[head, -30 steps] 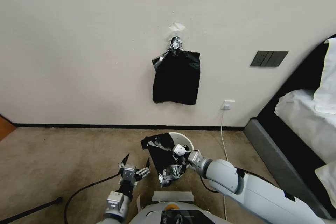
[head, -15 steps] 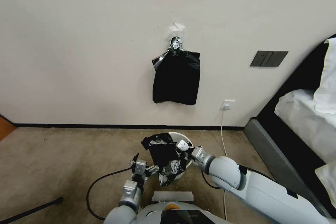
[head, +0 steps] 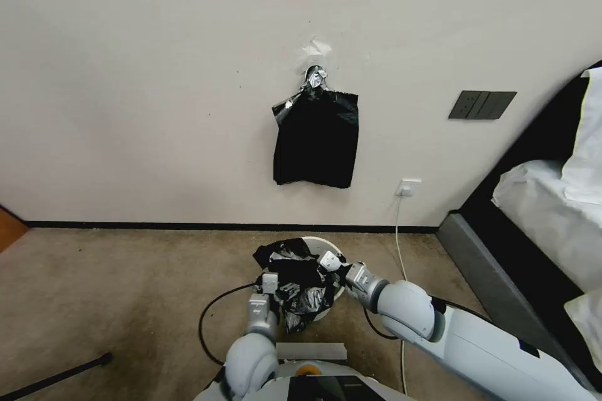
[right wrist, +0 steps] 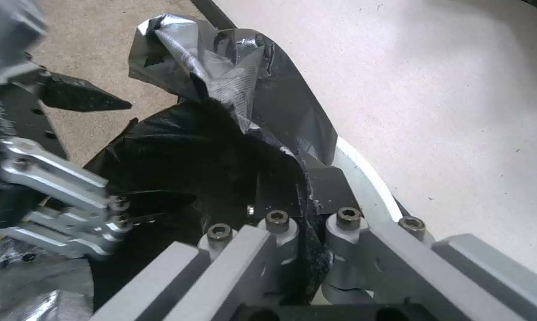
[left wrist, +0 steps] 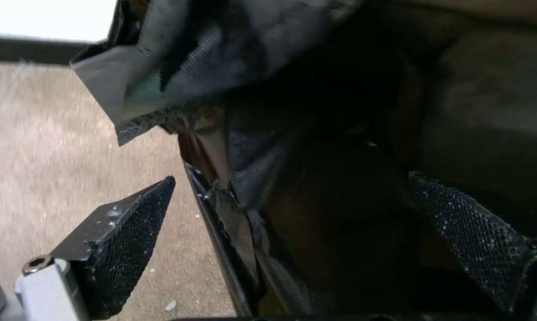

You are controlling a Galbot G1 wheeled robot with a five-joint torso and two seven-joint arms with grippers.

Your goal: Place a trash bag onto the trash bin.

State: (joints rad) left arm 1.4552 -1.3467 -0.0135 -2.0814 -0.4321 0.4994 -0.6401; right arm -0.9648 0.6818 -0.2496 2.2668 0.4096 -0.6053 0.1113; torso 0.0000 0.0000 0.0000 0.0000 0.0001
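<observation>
I'm seeing the trash bag (head: 300, 282) draping over the trash bin (head: 330, 249). The right gripper (right wrist: 301, 203) is pinching its edge at the rim. My left wrist view is showing the left gripper (left wrist: 292, 214) spread wide, straddling the film.

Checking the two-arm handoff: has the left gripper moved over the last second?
Yes. The left gripper has moved forward and to the robot's right across the carpet, reaching the trash bag draped on the trash bin, which stayed put.

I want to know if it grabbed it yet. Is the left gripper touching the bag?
Cannot tell. In the left wrist view the left gripper is open around the bag's edge, but contact isn't plain.
</observation>
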